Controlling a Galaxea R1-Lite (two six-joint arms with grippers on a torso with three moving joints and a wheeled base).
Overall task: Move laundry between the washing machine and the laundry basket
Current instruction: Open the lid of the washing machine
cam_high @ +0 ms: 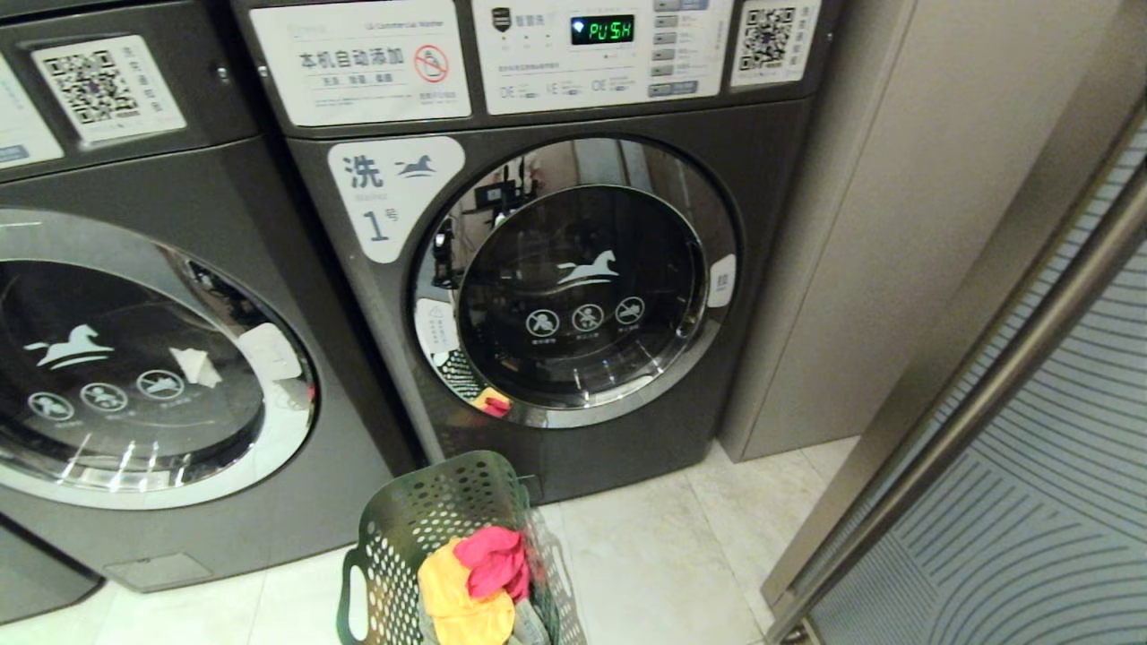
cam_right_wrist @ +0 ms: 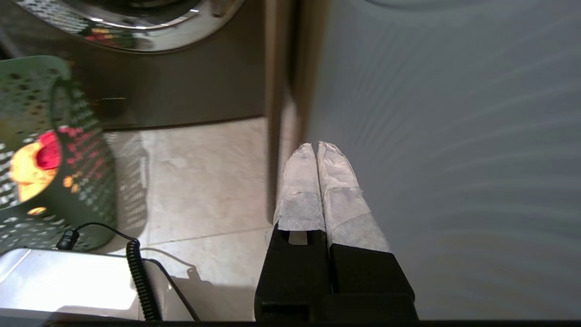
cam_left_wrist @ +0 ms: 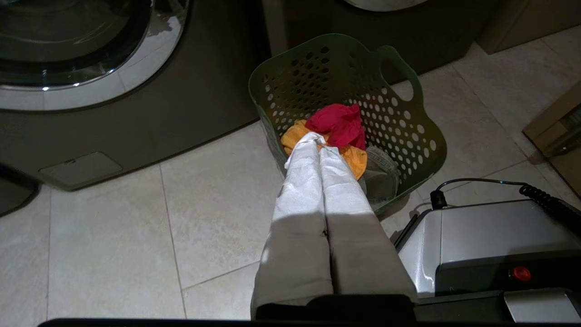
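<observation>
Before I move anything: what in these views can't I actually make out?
- Left-hand machine: its number label lies beyond the head view's left edge.
- Laundry in the laundry basket: left end effector covers part in the left wrist view; head view's bottom edge crops it.
- Control panel print: too small, head view.

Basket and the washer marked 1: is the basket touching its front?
Cannot tell. In the head view the laundry basket rim overlaps the washer's base; neither wrist view shows a plain gap or contact.

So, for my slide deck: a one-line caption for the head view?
Green laundry basket holding yellow and pink laundry before the closed washer marked 1.
</observation>
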